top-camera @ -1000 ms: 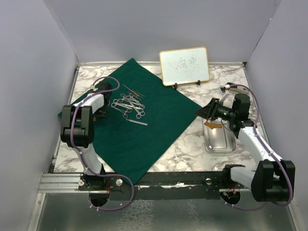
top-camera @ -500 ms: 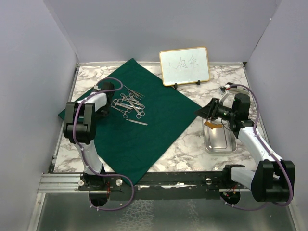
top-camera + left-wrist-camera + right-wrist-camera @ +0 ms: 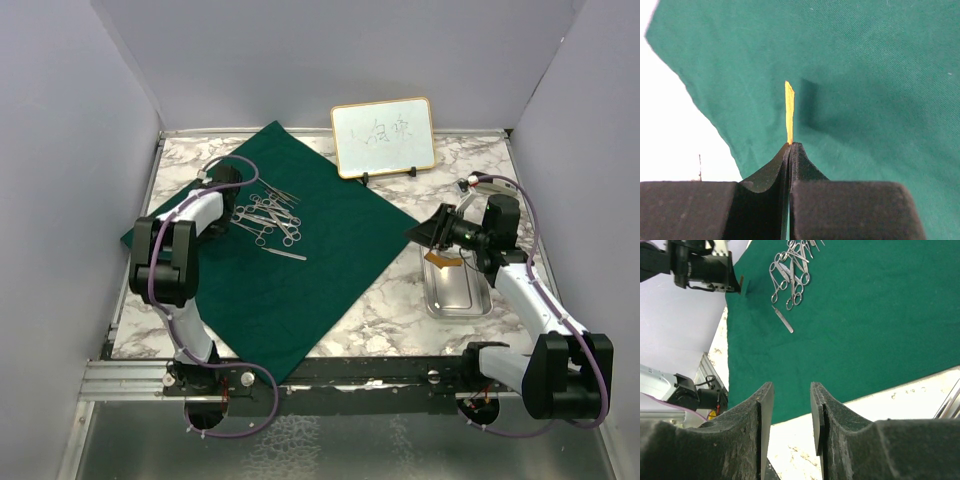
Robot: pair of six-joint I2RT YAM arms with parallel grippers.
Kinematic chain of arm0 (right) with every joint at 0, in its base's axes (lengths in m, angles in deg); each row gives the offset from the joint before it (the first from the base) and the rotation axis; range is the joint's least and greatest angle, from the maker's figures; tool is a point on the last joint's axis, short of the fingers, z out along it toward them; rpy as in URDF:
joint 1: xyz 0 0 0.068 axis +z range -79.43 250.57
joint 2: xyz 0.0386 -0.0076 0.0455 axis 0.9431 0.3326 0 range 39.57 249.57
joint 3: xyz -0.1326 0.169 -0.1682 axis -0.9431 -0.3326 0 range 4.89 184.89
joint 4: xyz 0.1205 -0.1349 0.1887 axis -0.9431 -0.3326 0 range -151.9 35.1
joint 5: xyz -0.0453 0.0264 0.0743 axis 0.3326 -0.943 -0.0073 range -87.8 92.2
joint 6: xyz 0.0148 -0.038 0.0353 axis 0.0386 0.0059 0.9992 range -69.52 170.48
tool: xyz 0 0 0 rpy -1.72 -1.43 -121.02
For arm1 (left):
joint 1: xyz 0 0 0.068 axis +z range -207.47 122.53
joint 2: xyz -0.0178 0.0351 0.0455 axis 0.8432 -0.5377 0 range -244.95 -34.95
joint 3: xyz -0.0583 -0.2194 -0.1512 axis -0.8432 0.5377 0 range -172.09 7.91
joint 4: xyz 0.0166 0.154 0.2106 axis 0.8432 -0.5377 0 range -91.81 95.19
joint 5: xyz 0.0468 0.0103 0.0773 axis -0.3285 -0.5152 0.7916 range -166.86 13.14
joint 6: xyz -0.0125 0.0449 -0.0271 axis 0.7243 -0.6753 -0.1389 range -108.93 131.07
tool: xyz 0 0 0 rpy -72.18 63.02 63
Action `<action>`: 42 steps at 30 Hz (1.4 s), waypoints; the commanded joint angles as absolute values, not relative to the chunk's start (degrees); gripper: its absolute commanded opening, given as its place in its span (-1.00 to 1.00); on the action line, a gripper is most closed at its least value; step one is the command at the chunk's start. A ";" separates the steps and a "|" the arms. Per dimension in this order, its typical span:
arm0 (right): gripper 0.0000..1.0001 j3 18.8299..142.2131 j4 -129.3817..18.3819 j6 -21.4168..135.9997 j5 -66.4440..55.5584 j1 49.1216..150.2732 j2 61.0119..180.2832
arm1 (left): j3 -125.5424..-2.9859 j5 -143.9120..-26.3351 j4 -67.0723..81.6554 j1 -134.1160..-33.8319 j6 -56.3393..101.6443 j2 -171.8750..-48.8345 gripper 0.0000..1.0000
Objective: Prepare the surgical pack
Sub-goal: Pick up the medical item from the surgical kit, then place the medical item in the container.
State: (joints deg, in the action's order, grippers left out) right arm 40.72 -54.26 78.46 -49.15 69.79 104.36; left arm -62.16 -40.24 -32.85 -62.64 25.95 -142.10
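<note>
The dark green cloth point(image 3: 300, 260) lies spread on the marble table. A cluster of silver scissor-like instruments point(image 3: 268, 218) lies on its far left part, with one straight instrument point(image 3: 285, 254) a little nearer. The steel tray point(image 3: 458, 292), an orange strip in its far end, stands on the marble to the right of the cloth. My left gripper point(image 3: 232, 182) is shut just left of the instruments, above the cloth point(image 3: 880, 75); a thin orange strip point(image 3: 789, 112) sticks out from between its tips. My right gripper point(image 3: 790, 390) is open and empty, above the far end of the tray. No gauze squares are in view.
A gold-framed whiteboard point(image 3: 383, 136) stands at the back, right of centre. Grey walls close in the table on three sides. A metal rail point(image 3: 130, 375) runs along the near edge. Bare marble point(image 3: 390, 310) shows between cloth and tray.
My left wrist has shifted slightly towards the back, staying by the instruments. The right arm, cloth, tray and instruments have not moved.
</note>
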 commanded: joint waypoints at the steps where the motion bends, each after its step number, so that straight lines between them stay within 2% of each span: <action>1: -0.28 41.07 -53.10 77.60 -50.11 70.46 104.01 | -62.63 -40.66 -35.41 -63.81 27.01 -132.99 -1.00; 4: -0.28 41.40 -53.43 77.52 -49.82 70.91 104.37 | -62.13 -51.75 -35.34 -63.87 27.35 -126.66 -1.00; 7: -0.23 41.49 -51.81 77.88 -51.08 72.66 104.45 | -59.63 -69.23 -31.31 -63.98 27.29 -120.62 -1.00; 13: 0.00 47.28 -48.66 79.10 -53.00 87.99 110.41 | -49.76 -103.60 -13.39 -64.74 37.51 -109.94 -1.00; 18: 0.10 47.94 -29.15 93.81 -60.66 94.17 116.11 | -42.17 -119.45 7.95 -68.05 51.37 -103.70 -1.00; 21: 0.17 48.42 -14.95 104.93 -62.32 96.24 119.74 | -38.44 -124.16 20.76 -69.39 60.82 -100.76 -1.00; 27: 0.23 50.60 9.56 124.36 -60.71 98.14 128.50 | -35.20 -125.60 28.03 -72.75 67.31 -97.49 -1.00; 35: 0.15 58.67 14.64 129.89 -59.73 99.98 134.97 | -32.48 -124.72 33.07 -77.16 70.71 -96.08 -1.00; 38: 0.06 60.43 15.19 131.20 -59.30 100.09 136.39 | -31.62 -124.57 34.81 -78.24 71.44 -96.01 -1.00; 42: -0.29 60.65 20.58 135.50 -59.15 100.10 138.29 | -30.92 -124.60 36.09 -78.83 72.03 -96.01 -1.00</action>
